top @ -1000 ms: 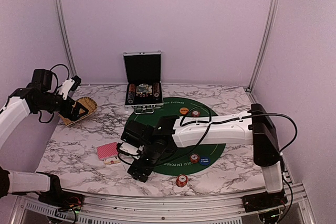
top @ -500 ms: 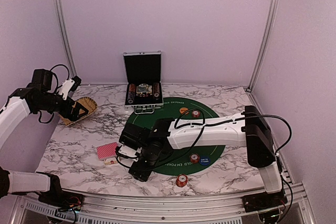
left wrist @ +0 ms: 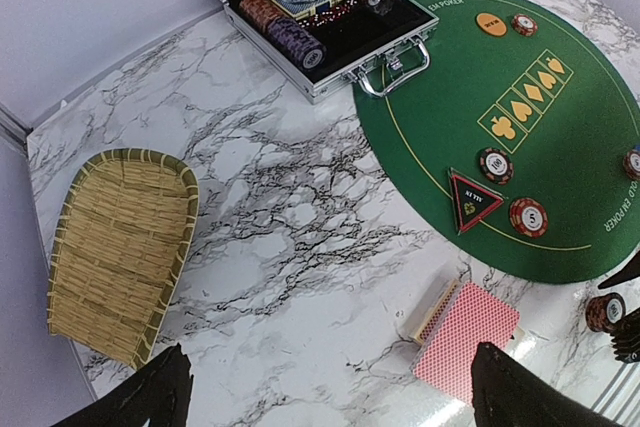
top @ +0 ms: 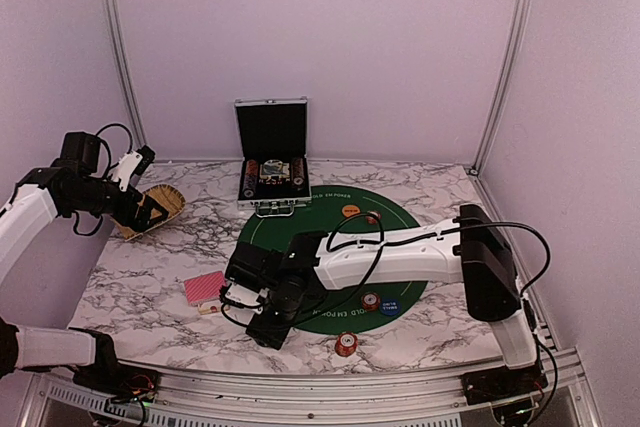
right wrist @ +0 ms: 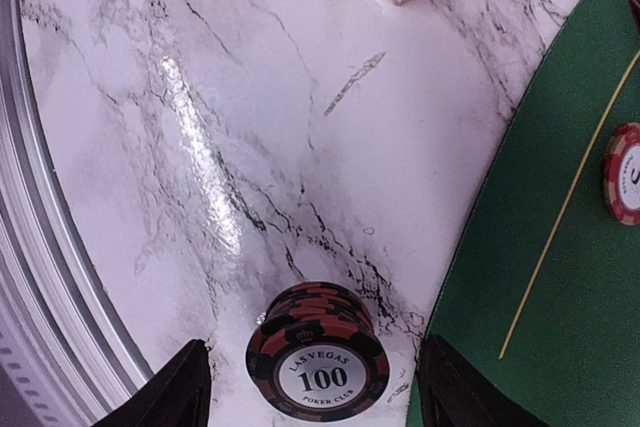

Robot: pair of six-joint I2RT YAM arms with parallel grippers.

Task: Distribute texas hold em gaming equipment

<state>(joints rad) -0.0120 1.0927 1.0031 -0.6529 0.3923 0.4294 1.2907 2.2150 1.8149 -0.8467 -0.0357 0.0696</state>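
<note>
My right gripper (right wrist: 315, 392) is open low over the marble near the front edge, also in the top view (top: 263, 325). A short stack of red/black poker chips (right wrist: 318, 357) stands between its fingers, touching neither. The red-backed card deck (top: 205, 288) lies just left of it, also in the left wrist view (left wrist: 465, 337). My left gripper (left wrist: 335, 392) is open and empty, high at the far left (top: 140, 209). The black triangular marker (left wrist: 473, 197) and two chips (left wrist: 528, 216) lie on the green mat (left wrist: 560, 137). An orange disc (top: 350, 211) and a blue disc (top: 389, 305) also lie on the mat.
An open silver-edged black case (top: 271, 162) with more chips stands at the back. A woven tan tray (left wrist: 120, 247) lies far left under my left gripper. Another chip stack (top: 346, 345) stands on the marble near the front rail (right wrist: 40, 277).
The right arm has come down a little, its gripper staying near the front edge beside the deck. The left arm has not moved.
</note>
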